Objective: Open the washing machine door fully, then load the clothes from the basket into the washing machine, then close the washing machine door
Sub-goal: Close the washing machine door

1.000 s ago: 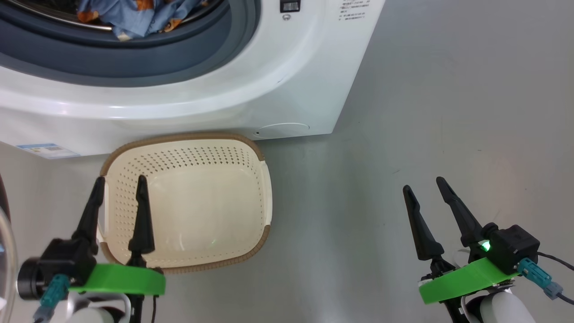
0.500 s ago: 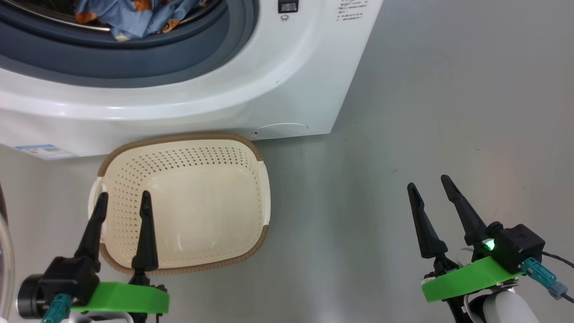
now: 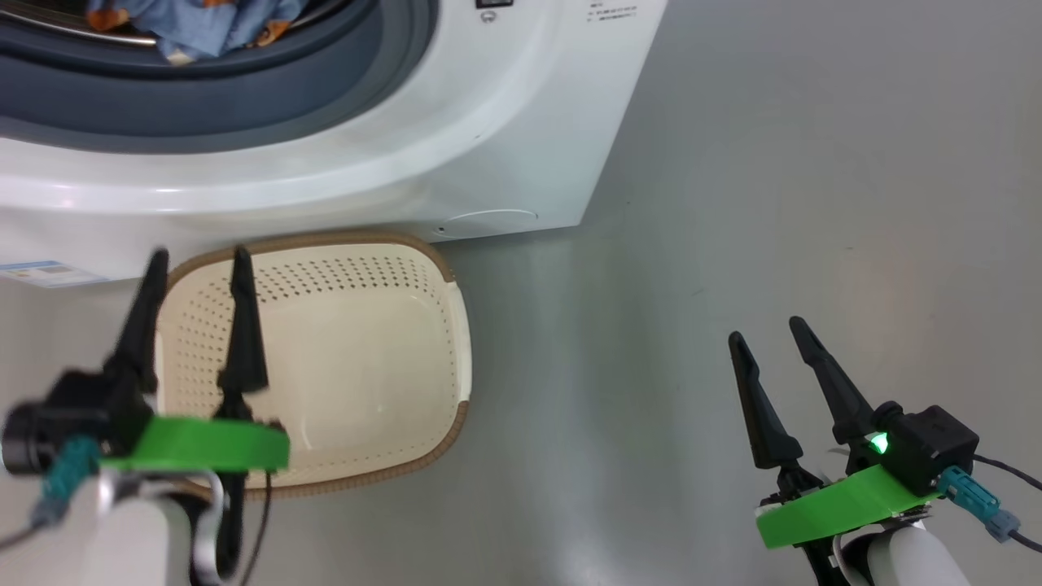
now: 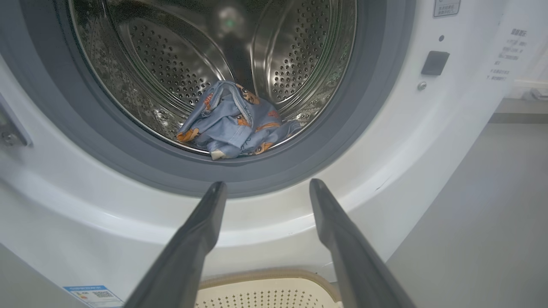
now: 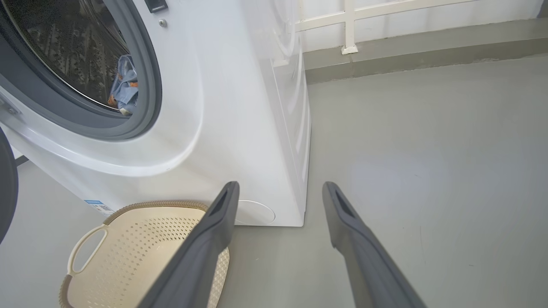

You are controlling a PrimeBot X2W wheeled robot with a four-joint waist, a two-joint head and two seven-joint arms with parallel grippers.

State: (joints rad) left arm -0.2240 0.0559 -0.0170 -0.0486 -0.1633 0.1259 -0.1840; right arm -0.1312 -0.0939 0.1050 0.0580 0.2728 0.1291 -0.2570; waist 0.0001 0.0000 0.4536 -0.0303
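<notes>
- On the grey floor, the washing machine is standing, doorway uncovered.
- Against its base, the basket is sitting empty.
- Inside the drum, the clothes are lying bunched.
- Left gripper is hovering over the basket and right gripper over floor, both with fingers spread, holding nothing.

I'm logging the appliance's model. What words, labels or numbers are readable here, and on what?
No text is legible.
Blue label sticker, low on the washing machine front: too small to read.
Grey printed lines, upper right of that front: blurred.
Small label at the left wrist view's top edge: cut off, blurred.
</notes>
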